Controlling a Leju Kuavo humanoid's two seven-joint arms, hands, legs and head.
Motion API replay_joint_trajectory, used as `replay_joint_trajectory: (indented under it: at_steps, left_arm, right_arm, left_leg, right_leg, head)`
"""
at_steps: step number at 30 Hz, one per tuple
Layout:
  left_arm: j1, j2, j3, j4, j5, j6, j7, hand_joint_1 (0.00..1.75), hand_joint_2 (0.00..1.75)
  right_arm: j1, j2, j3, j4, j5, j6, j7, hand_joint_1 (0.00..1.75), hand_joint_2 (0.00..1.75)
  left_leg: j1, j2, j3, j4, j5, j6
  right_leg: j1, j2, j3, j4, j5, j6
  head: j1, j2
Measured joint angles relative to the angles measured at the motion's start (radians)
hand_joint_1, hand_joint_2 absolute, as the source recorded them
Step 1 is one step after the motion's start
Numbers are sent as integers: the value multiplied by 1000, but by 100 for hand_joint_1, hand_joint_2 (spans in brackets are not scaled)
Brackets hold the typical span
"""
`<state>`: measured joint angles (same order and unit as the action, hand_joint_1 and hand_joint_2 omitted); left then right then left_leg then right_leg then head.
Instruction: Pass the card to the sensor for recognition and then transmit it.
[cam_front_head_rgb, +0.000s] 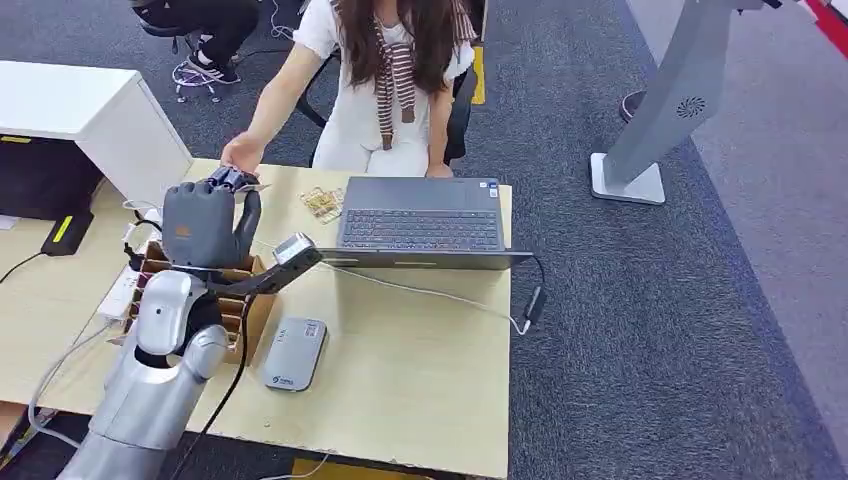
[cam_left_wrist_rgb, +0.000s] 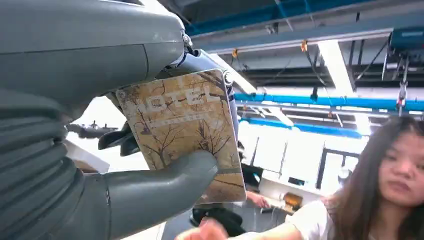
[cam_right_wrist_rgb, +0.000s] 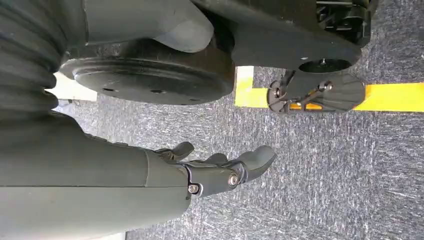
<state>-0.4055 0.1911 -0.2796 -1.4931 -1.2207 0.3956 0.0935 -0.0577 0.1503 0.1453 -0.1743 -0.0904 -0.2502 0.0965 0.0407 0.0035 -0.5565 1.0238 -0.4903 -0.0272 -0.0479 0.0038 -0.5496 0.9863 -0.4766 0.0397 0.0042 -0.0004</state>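
My left hand (cam_front_head_rgb: 205, 222) is raised over the left part of the desk and pinches a tan hotel card (cam_left_wrist_rgb: 185, 131) between thumb and fingers; the card's edge (cam_front_head_rgb: 243, 182) shows at the fingertips. A person's hand (cam_front_head_rgb: 241, 152) reaches across the desk and touches or nearly touches that card. The grey card sensor (cam_front_head_rgb: 295, 353) lies flat on the desk below and to the right of my left hand. My right hand (cam_right_wrist_rgb: 215, 167) hangs over grey carpet, fingers apart, holding nothing.
An open laptop (cam_front_head_rgb: 420, 220) sits at the desk's far side with a cable running right. A cardboard box (cam_front_head_rgb: 240, 290) with dividers stands under my left arm beside the grey card sensor. More cards (cam_front_head_rgb: 322, 203) lie near the laptop. The seated person (cam_front_head_rgb: 385, 80) faces me.
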Motion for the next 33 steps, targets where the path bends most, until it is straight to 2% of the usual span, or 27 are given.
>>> replay_joint_trajectory:
  at_steps: [5,12,17,18,19,20,27,31,33]
  left_arm:
    - [-71,19,8,29,-18,-12,23,175,175]
    - [-238,34,24,217,-67,2,48,175,175]
    - [-330,43,25,373,-119,3,96,175,175]
    - [-350,45,25,408,-126,8,98,140,175]
    - [-364,47,25,437,-130,14,101,9,175]
    - [-377,48,25,470,-135,23,104,0,175]
    - [-406,53,25,578,-140,55,106,0,175]
    - [-394,52,26,584,-110,81,70,0,175]
    - [-361,52,27,544,-87,86,50,0,175]
  right_arm:
    - [-4,0,2,0,20,15,16,0,175]
    - [-7,0,10,0,43,34,18,0,175]
    - [-7,0,15,0,50,39,19,0,175]
    - [-7,0,15,0,50,39,19,0,175]
    - [-8,-1,16,0,50,39,19,0,175]
    - [-8,-1,17,0,50,39,21,0,175]
    - [-11,-3,19,0,51,40,36,0,175]
    - [-11,-3,19,0,51,40,34,0,175]
    - [-10,-3,19,0,49,37,31,0,175]
  left_leg:
    - [0,0,0,0,0,0]
    - [0,0,0,0,1,-1]
    - [0,0,-1,0,1,-1]
    - [0,0,-1,0,1,-1]
    - [0,0,-1,0,1,-1]
    - [0,0,-1,0,1,-1]
    - [0,1,-1,0,1,-1]
    - [0,1,-1,0,1,-1]
    - [0,1,-1,0,1,0]
  right_leg:
    - [0,0,-1,0,0,0]
    - [0,0,-1,0,1,-1]
    - [0,1,-2,0,1,-1]
    - [0,1,-2,0,1,-1]
    - [0,1,-1,0,1,-1]
    - [0,1,-2,0,1,-1]
    - [0,1,-1,0,1,-1]
    - [0,1,-1,0,1,-1]
    - [0,1,-1,0,1,-1]
  head:
    - [0,0]
    - [0,0]
    - [0,0]
    - [0,0]
    - [0,0]
    - [0,0]
    - [0,0]
    - [0,0]
    - [0,0]
